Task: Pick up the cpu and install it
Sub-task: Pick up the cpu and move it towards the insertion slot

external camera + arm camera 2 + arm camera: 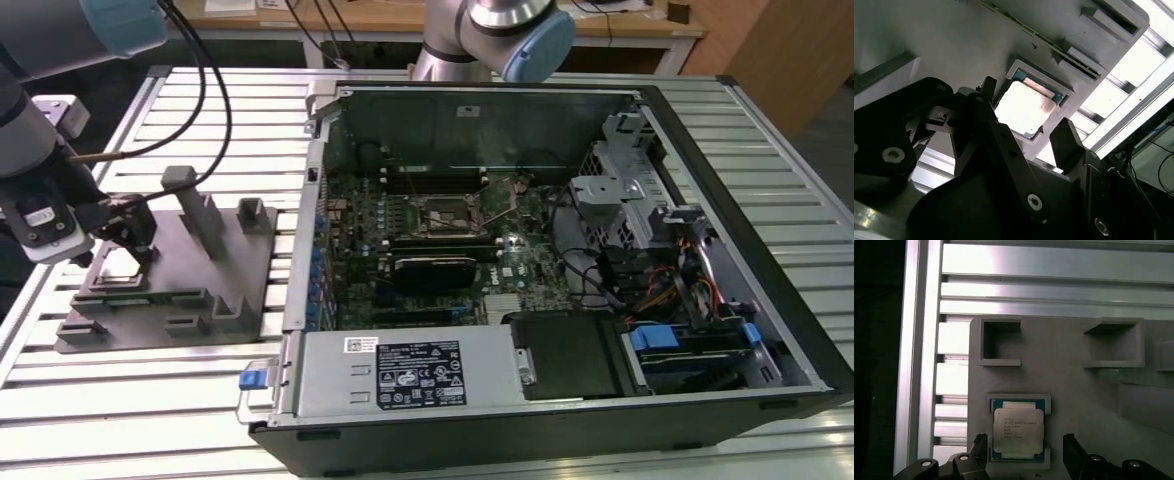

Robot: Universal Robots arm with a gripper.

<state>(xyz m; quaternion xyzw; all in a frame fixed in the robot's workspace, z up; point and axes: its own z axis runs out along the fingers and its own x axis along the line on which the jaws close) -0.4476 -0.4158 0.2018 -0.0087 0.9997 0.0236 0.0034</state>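
Now cpu flat in fixture recess, lid up; fingers spread astride.

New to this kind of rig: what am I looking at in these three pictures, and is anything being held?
A robot arm with a two-fingered gripper works on a slatted metal table. The exterior view is taken off the arm; both wrist views ride on it. On the table stand an open computer case and a grey fixture. The cpu lies in a recess of the fixture. The open gripper straddles the cpu without holding it.
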